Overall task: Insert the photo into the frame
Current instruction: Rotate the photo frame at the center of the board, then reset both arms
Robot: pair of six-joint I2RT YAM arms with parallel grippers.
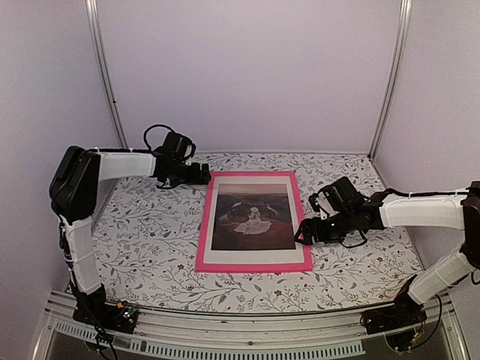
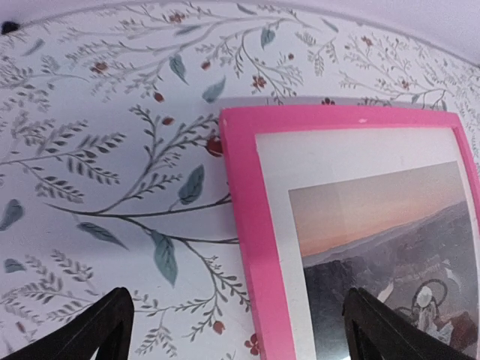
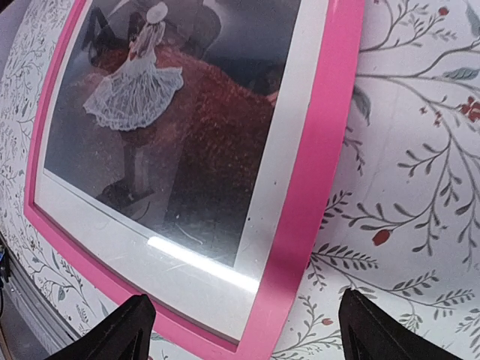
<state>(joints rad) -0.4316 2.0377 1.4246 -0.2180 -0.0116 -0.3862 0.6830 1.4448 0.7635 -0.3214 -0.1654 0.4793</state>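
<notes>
The flower-patterned surface carries everything. The frame lies flat near its middle, long side running away from the arm bases, where both arms can reach a rail.

The photo lies inside the 4 pink rails. Its white margin shows on every side and the figure in the white dress sits near the centre. The margin looks wider at the near end than along the sides, but the print seems square in its seat. A bright streak of glare across the lower margin in the right wrist view suggests a glossy face, though whether that is glazing or the print itself I cannot tell.

The left gripper sits at the frame's far-left corner, just outside the rail. It looks placed to steady that corner if needed. Its fingers stand wide apart and hold nothing.

The right gripper is low beside the near part of the right-hand rail. Its fingers are spread too, with nothing held between them; the rail and the cloth show in the gap.

With the print seated and both sets of fingers free, I judge the task nearly or fully done.
</notes>
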